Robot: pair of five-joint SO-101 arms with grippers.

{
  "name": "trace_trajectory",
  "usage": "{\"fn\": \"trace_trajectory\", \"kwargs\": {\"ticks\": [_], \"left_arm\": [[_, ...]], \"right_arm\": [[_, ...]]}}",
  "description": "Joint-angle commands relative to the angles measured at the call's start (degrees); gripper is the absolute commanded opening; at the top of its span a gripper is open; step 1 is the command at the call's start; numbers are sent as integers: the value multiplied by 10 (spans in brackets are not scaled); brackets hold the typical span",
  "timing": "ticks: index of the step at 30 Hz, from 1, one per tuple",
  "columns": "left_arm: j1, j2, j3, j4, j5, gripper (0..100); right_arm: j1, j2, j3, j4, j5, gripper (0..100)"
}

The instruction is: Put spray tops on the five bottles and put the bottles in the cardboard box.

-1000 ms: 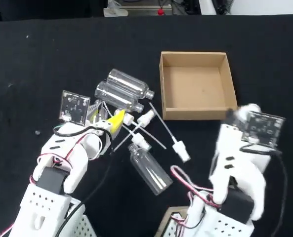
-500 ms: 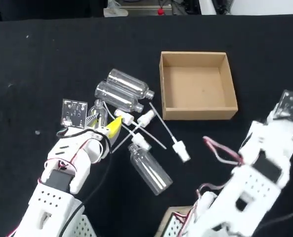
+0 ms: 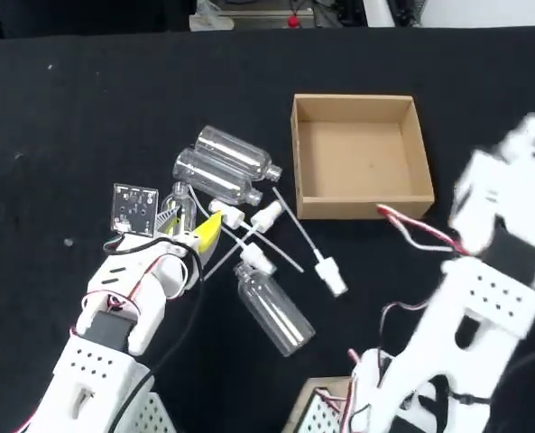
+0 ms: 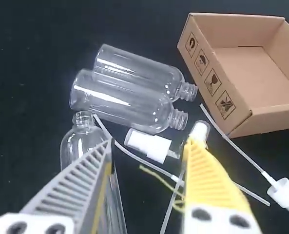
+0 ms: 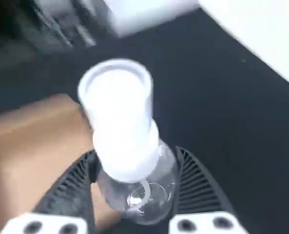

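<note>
Right arm [image 3: 497,244]: over the last second it swung up and outward from the near corner of the open brown cardboard box [image 3: 357,208] and now sits high, just beside the box's right side.

Right claw [image 5: 134,195]: clamped on a clear plastic bottle with a white spray top [image 5: 119,117]. Judged: one capped bottle is on its way to the box and four remain.

Held bottle: long axis runs across the fingers, top end toward the wrist camera.

Left claw [image 4: 149,146]: fingers apart over the pile.

Two clear uncapped bottles [image 4: 125,100]: lying side by side, necks toward the box.

Loose white spray top [image 3: 330,273]: lies nearby.
</note>
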Motion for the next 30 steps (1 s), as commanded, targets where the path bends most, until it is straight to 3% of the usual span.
{"fn": "trace_trajectory", "kwargs": {"ticks": [1,7,13,30], "left_arm": [[-2,-4,-4,-11,4,230],[1,-4,3,-12,5,230],[1,-4,1,-12,6,230],[1,-4,0,-13,5,230]], "right_arm": [[-109,0,-52,-41,-41,11],[-212,53,4,-187,-77,11],[-235,198,0,-311,-77,11],[-267,467,-168,-328,-78,11]]}}
